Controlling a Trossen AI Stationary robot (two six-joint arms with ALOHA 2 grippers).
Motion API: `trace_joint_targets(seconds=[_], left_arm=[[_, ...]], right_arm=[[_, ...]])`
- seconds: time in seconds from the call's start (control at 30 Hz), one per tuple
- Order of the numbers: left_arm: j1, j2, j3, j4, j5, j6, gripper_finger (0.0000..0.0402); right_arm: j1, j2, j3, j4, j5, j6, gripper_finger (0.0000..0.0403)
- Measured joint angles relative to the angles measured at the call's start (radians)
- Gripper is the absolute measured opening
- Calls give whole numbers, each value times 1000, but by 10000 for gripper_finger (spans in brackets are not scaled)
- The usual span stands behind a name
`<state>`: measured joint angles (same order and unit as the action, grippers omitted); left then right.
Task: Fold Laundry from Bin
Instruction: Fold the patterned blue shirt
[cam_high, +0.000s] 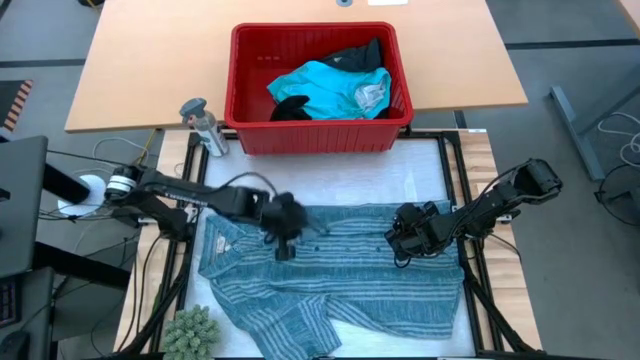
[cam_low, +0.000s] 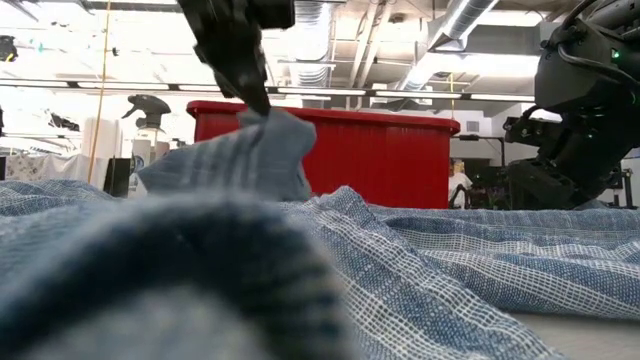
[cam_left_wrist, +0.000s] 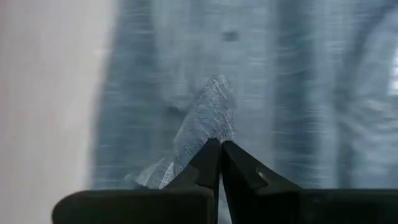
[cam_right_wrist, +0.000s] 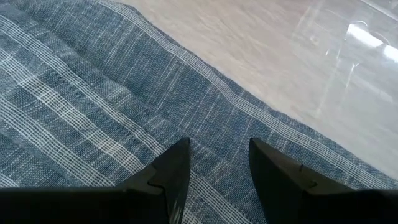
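Right now my left fingers (cam_left_wrist: 219, 149) are pinched tight on a small peak of the blue-grey striped garment (cam_high: 340, 270), and the low view shows that peak lifted clear of the rest while the cloth drapes away in slack folds. My right fingers (cam_right_wrist: 214, 163) stand parted, nothing between them, set just over the striped weave close to its hem on the garment's right side. Outward from there, the striped garment lies spread across the near half of the counter (cam_high: 120, 80), rumpled toward the near left corner, with a white mat (cam_high: 420, 170) showing past its far edge. The bin (cam_high: 250, 120) sits beyond it toward the far edge, with a turquoise garment (cam_high: 330, 90) and black ones (cam_high: 355, 55) heaped inside. I judge this cloth to be light, limp and thin: it will sag from any single pinch, so I would want hold of hems, corners or the shoulder line with both arms rather than mid-panel bunches. A small grey bottle (cam_high: 205, 125) stands just left of the bin, and a green plant (cam_high: 190, 335) sits at the near left edge. I cannot tell which part of the garment I have pinched; the left wrist view is smeared, and the low view is half blocked by a fold right at the lens.
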<state>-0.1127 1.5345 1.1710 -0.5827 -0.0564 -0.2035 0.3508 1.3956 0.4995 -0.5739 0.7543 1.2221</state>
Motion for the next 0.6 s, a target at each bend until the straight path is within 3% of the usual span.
trace_joint_targets(seconds=[0.17,0.43,0.5,0.6], left_arm=[[-150,6,3,23,-3,-157,0],[-311,81,4,47,-224,-170,28],[-314,118,3,18,-209,-167,49],[-307,188,3,-13,-102,-160,88]], right_arm=[[0,0,0,0,-1,0,187],[0,0,0,11,-1,-24,187],[0,0,0,12,-4,-25,187],[1,0,0,13,-19,-27,187]])
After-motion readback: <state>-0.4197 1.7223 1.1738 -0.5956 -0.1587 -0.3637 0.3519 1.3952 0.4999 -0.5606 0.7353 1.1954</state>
